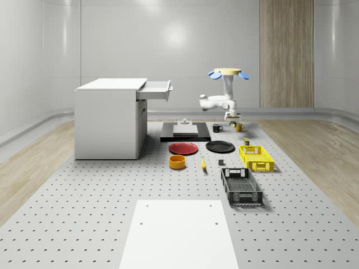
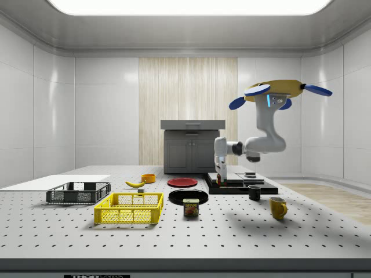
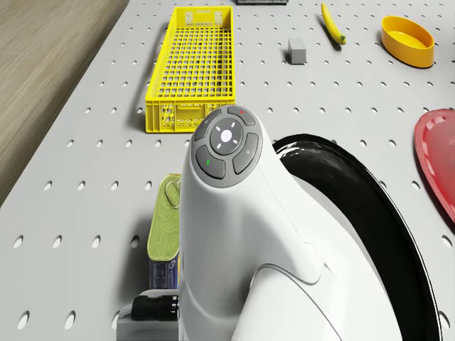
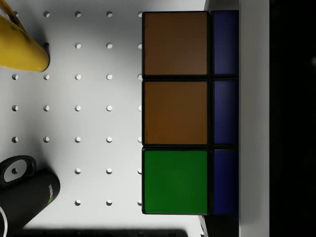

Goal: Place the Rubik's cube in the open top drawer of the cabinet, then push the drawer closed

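Note:
The Rubik's cube (image 4: 175, 113) shows brown, green and blue squares from very close in the wrist view. It sits low at the table (image 1: 84, 213), right under my gripper (image 1: 233, 119), nearer the front than the black mug (image 1: 217, 128) and the yellow mug (image 1: 239, 127). From the side, the gripper (image 2: 219, 174) points straight down onto the cube (image 2: 218, 182). The drone (image 1: 227, 73) hovers above this spot, well right of the white cabinet (image 1: 109, 120). Its top drawer (image 1: 155, 89) stands pulled out.
A black platform (image 1: 185, 133) lies left of the cube. Nearer the front are a red plate (image 1: 183, 148), black plate (image 1: 220, 146), tin can (image 1: 246, 134), yellow crate (image 1: 256, 158), black crate (image 1: 241, 186), orange bowl (image 1: 177, 162) and banana (image 1: 203, 163).

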You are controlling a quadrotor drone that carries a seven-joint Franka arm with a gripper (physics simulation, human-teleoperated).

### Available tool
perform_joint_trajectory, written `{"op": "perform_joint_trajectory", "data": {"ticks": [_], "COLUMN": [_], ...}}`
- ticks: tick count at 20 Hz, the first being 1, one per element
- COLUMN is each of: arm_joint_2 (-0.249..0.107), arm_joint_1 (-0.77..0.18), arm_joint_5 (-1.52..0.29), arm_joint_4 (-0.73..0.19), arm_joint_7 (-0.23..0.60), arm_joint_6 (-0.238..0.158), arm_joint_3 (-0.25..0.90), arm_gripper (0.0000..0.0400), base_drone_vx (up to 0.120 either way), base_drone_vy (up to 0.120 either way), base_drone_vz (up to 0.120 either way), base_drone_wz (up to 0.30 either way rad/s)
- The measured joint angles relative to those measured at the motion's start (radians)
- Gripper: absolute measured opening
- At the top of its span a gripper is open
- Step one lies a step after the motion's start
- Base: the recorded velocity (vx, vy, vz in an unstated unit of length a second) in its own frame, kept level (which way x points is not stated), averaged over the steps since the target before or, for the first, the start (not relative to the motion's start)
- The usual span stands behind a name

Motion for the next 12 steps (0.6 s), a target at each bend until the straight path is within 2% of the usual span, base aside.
{"op": "perform_joint_trajectory", "data": {"ticks": [5, 12], "arm_joint_2": [-0.017, -0.039], "arm_joint_1": [-0.003, -0.006], "arm_joint_5": [0.009, 0.019], "arm_joint_4": [0.0, 0.001], "arm_joint_7": [0.003, 0.005], "arm_joint_6": [0.015, 0.036], "arm_joint_3": [0.005, 0.01], "arm_gripper": [0.0325, 0.0325], "base_drone_vx": [0.112, 0.0], "base_drone_vy": [-0.12, -0.12], "base_drone_vz": [0.12, 0.12], "base_drone_wz": [0.0, 0.0]}}
